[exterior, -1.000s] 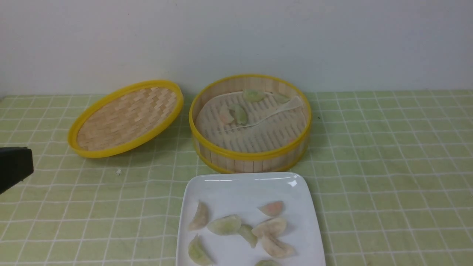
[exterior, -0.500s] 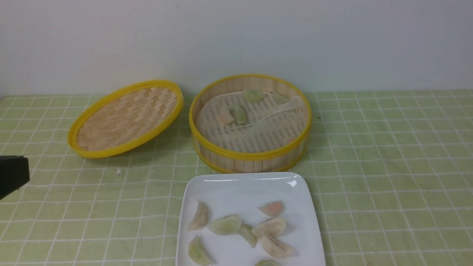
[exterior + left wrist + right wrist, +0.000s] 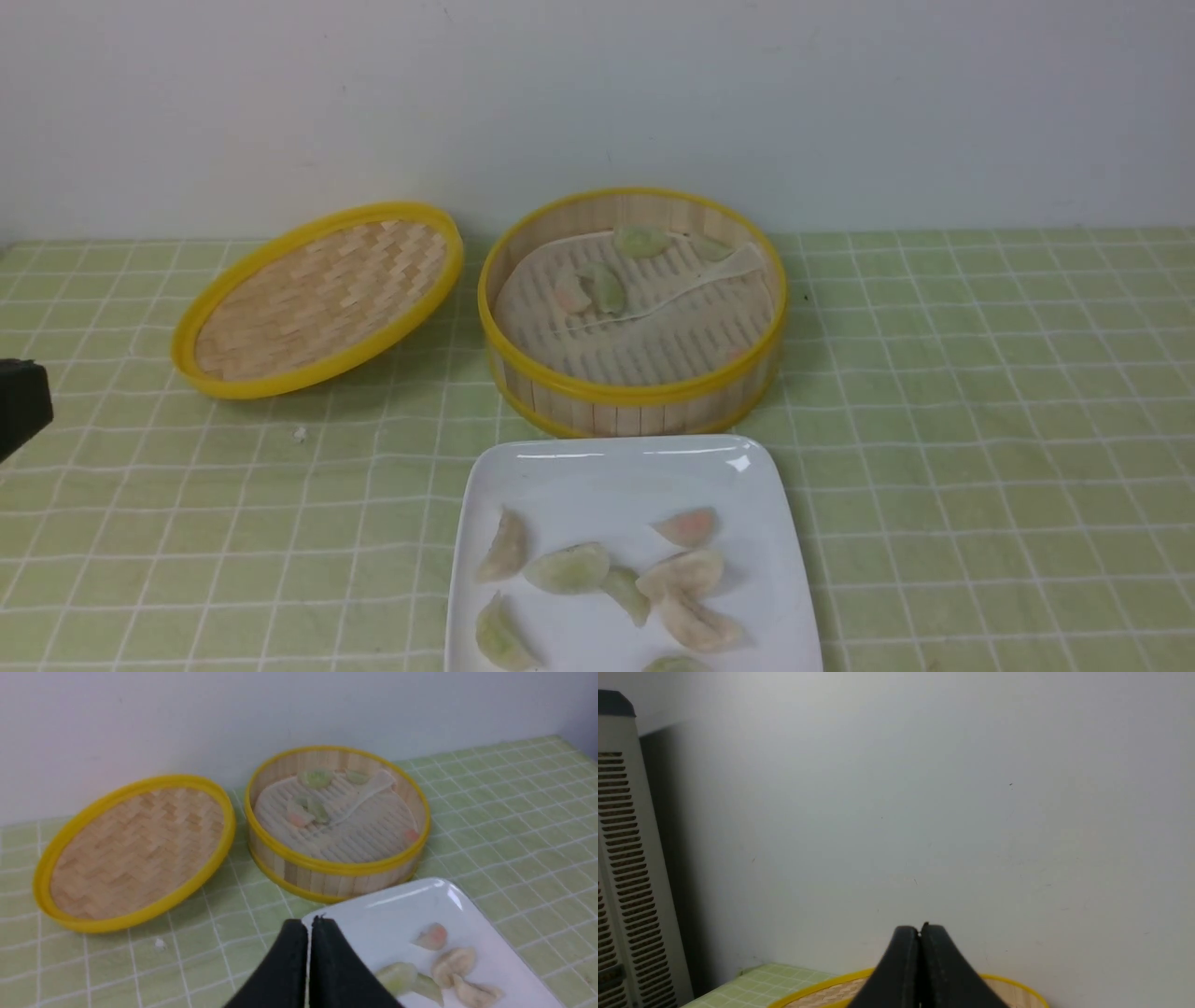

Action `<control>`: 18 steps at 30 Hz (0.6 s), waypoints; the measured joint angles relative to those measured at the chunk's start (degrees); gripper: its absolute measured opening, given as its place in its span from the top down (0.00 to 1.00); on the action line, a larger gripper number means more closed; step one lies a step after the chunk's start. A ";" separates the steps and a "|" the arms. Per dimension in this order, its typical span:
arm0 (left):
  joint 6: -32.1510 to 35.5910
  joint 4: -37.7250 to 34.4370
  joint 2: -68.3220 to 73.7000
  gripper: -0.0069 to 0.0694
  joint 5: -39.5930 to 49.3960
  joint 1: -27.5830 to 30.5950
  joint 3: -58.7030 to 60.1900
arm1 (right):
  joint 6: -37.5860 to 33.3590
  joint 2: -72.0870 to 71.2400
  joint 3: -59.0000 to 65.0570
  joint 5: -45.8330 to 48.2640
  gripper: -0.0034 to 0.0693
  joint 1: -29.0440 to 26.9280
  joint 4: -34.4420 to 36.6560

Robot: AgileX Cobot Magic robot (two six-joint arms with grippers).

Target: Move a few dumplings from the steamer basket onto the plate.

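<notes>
I see the steamer basket [image 3: 632, 313] standing open on the green checked surface [image 3: 980, 420], and I take it as my landmark. Its whitish liner [image 3: 597, 317] is rucked up, and a few dumplings [image 3: 602, 287] lie on it toward the wall side; my left wrist view also picks out a pinkish one [image 3: 411, 835] against the basket's inner wall. The woven lid [image 3: 317, 299] sits just left of the basket, tilted, its edge close to the basket's rim, though I cannot tell if they touch. The plate [image 3: 616, 476] lies directly in front of the basket, its far edge just beside the basket's base, with a cluster of green, cream and pink dumplings [image 3: 686, 571] on its near half. My left hand [image 3: 309, 926] has its two black fingers pressed together with nothing between them, well to the left of the basket and nearer me. My right hand [image 3: 920, 933] is likewise closed tight and empty, facing the wall [image 3: 924, 788] above the lid's rim
</notes>
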 joint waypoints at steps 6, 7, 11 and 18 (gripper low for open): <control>11.37 -5.75 -14.00 0.92 -14.86 15.35 23.47 | 0.00 0.00 0.00 -0.04 0.97 0.00 -0.01; 12.18 -6.70 -16.24 0.92 -16.25 17.03 26.25 | 0.00 0.00 0.00 -0.04 0.97 0.00 -0.01; 14.66 -8.92 -23.56 0.92 -18.91 23.01 36.98 | 0.00 0.00 0.04 -0.06 0.97 0.00 -0.01; 15.23 -9.53 -28.22 0.92 -18.14 26.28 44.93 | 0.00 0.00 0.04 -0.18 0.97 0.00 -0.07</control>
